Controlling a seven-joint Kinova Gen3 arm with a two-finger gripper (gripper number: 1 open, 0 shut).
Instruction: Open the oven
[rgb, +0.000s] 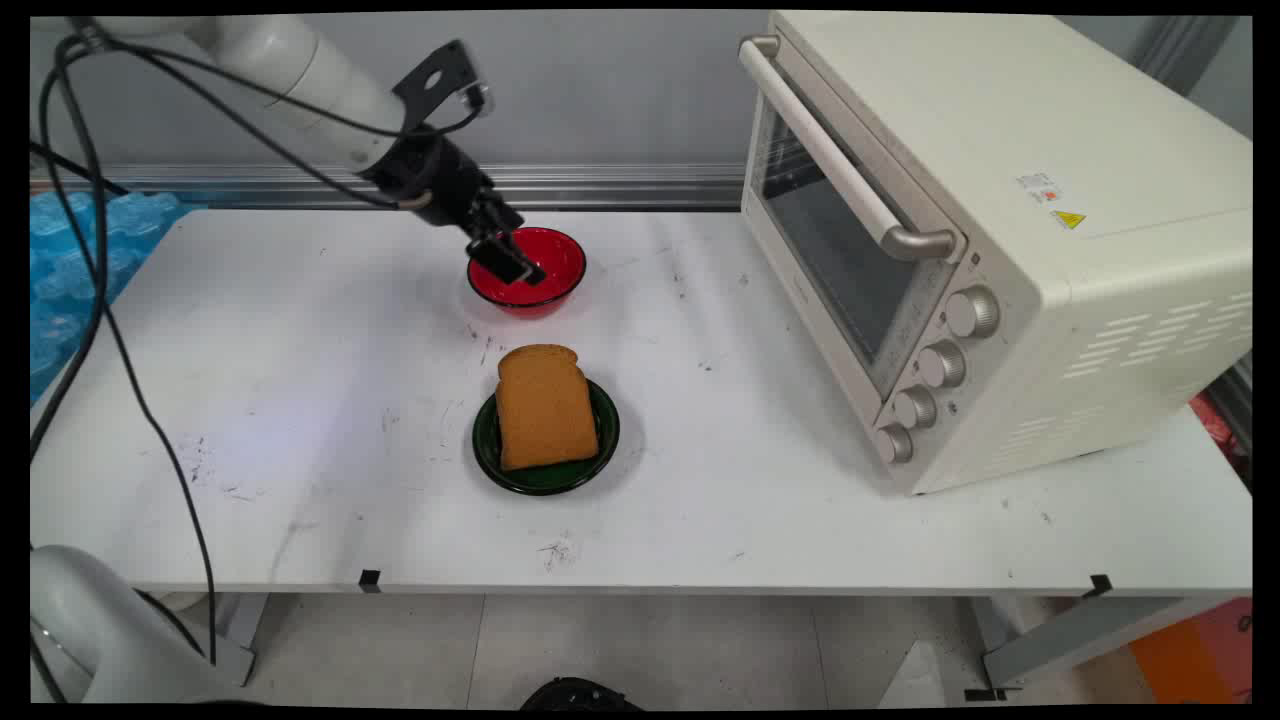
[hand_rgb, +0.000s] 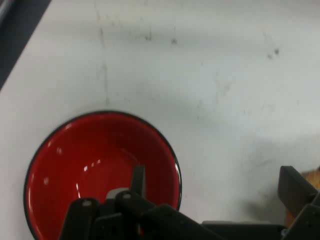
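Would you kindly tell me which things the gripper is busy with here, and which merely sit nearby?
At the gripper:
black two-finger gripper, open
glossy red bowl, empty, one finger over it

Sitting nearby:
brown bread slice on dark green plate
cream toaster oven, door closed

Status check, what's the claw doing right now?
Claw open, empty, over the red bowl. Bowl empty. Bread slice on green plate nearby. Toaster oven shut.
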